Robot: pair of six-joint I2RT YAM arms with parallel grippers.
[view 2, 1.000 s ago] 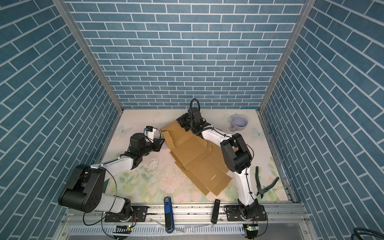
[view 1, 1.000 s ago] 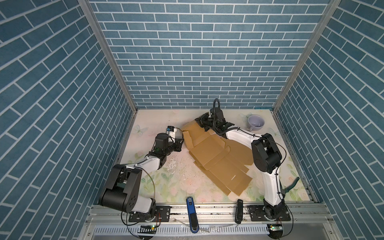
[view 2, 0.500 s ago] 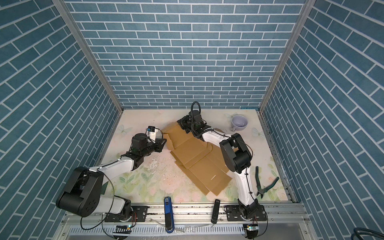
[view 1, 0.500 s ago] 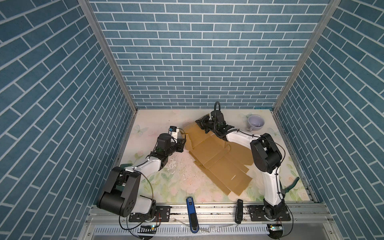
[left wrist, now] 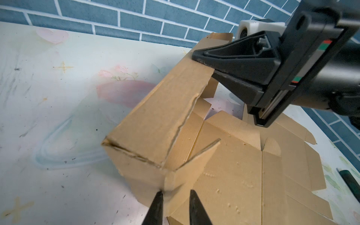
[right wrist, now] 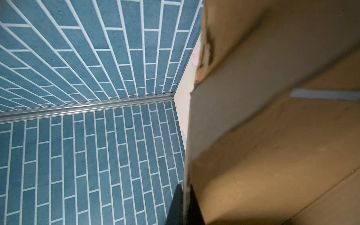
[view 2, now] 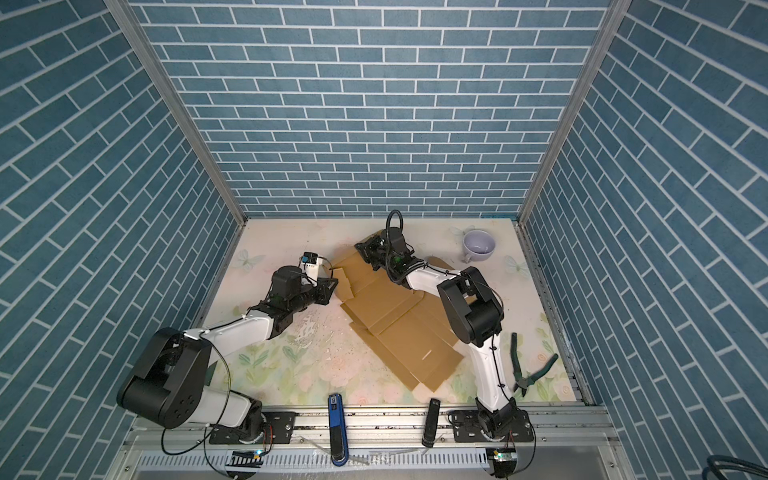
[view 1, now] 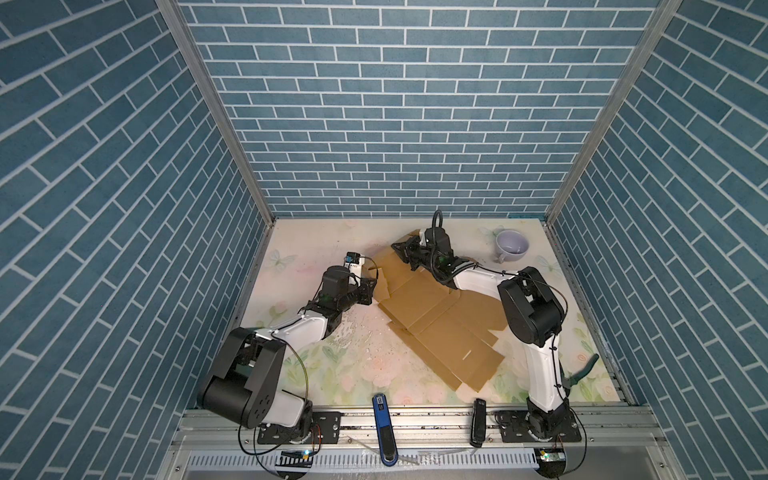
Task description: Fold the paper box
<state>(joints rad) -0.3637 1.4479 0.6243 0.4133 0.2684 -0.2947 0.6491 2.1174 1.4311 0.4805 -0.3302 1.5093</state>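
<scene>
**A:** Where's the paper box [view 1: 440, 320]?

**B:** On the desk [view 1: 353, 365], centre-right in both top views. It's a brown cardboard blank, mostly flat, running diagonally from far-left to near-right. Only the far-left end is folded up off the surface.

**A:** Left gripper [left wrist: 175, 194]?

**B:** At the near corner of the raised section. Jaws are a narrow gap apart with the folded cardboard corner between the tips, but they aren't closed on it. I don't read that as a grip.

**A:** Right gripper [left wrist: 196, 56]?

**B:** On the upper edge of the same raised panel, at its far end. Jaws are closed right down on the cardboard. The right wrist view shows the edge pinched between the two fingers [right wrist: 175, 210].

**A:** So both are on one panel?

**B:** Yes, at opposite ends. The panel stands tilted, not upright. Its upper edge is ragged. A small flap sticks out loose at the left gripper's end. The right arm reaches across over the flat part of the blank.

**A:** Anything else on the desk?

**B:** A lilac mug [view 1: 513, 247] sits upright in the far-right corner, well apart from the box. Green-handled pliers [view 2: 528, 365] lie near-right, beside the right arm. A blue tool [view 1: 382, 419] and a black bar [view 1: 478, 419] sit at the front rail. I can't tell what either one is.
</scene>
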